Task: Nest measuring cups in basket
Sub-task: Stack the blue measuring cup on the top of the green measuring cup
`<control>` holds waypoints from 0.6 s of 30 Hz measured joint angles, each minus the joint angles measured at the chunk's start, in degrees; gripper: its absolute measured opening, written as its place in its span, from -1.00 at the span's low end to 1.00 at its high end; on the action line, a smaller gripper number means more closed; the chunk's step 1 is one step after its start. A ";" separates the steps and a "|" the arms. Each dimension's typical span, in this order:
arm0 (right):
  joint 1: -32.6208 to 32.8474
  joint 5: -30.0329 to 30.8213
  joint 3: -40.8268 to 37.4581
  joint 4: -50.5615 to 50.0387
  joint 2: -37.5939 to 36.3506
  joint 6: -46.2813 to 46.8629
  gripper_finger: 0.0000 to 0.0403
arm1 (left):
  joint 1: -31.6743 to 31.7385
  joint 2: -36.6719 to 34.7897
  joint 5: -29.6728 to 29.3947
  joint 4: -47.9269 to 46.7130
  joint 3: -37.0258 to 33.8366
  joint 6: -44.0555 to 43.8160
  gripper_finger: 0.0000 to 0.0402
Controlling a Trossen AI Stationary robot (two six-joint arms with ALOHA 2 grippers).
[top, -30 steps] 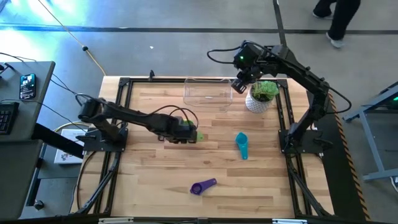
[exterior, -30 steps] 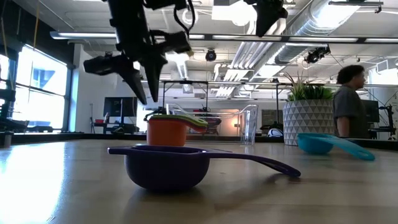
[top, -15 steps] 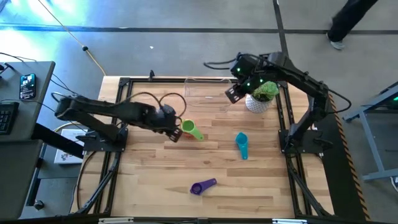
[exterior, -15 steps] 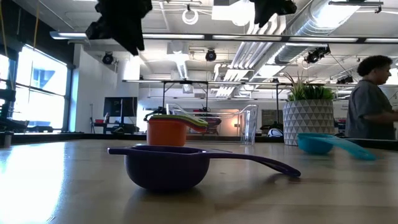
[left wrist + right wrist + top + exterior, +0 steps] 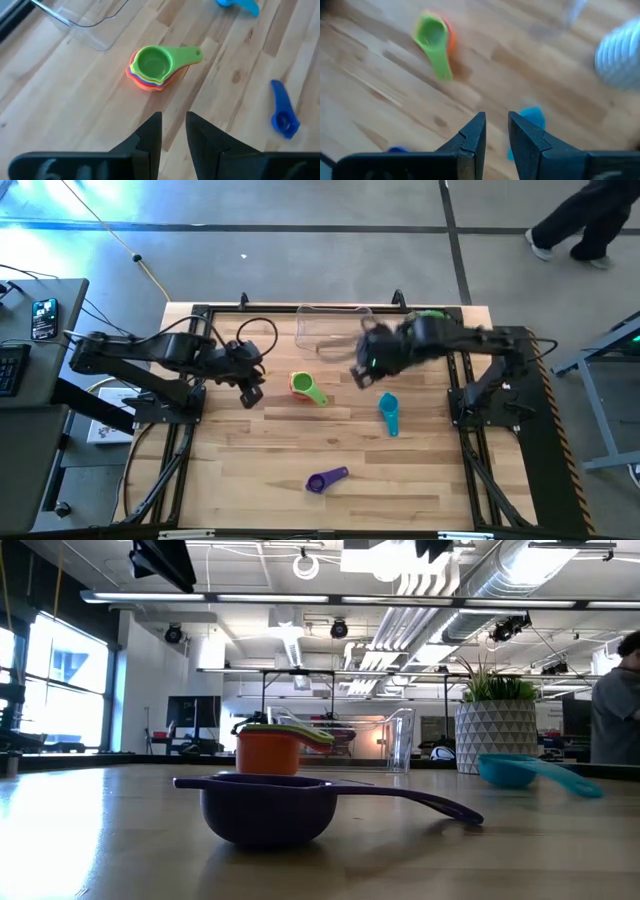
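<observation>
A stack of nested measuring cups (image 5: 305,388), green on top and orange at the bottom (image 5: 152,67), stands on the table just in front of the clear basket (image 5: 333,330). Apart from it, a teal cup (image 5: 388,413) and a purple cup (image 5: 326,479) lie bowl up on the wood. My left gripper (image 5: 250,392) hangs above the table left of the stack, its fingers (image 5: 174,131) a narrow gap apart with nothing between them. My right gripper (image 5: 362,372) hovers between the stack and the teal cup, also narrowly open and holding nothing (image 5: 496,131).
A white pot with a green plant (image 5: 497,732) stands at the far right, next to the basket, mostly hidden under my right arm in the high view. A person (image 5: 585,215) walks on the floor beyond the table. Bare wood lies around the purple cup (image 5: 265,808).
My left gripper has risen and drawn back toward the table's left edge, away from the cup stack, rolling as it went. My right gripper has swung from above the basket's right end toward the table's middle and near side, also rolling. The stack has stayed in place.
</observation>
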 joint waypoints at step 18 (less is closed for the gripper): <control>11.04 -2.46 -29.86 15.40 0.07 16.21 -0.63 | 0.71 -1.01 -0.04 -2.39 -0.02 6.35 -0.61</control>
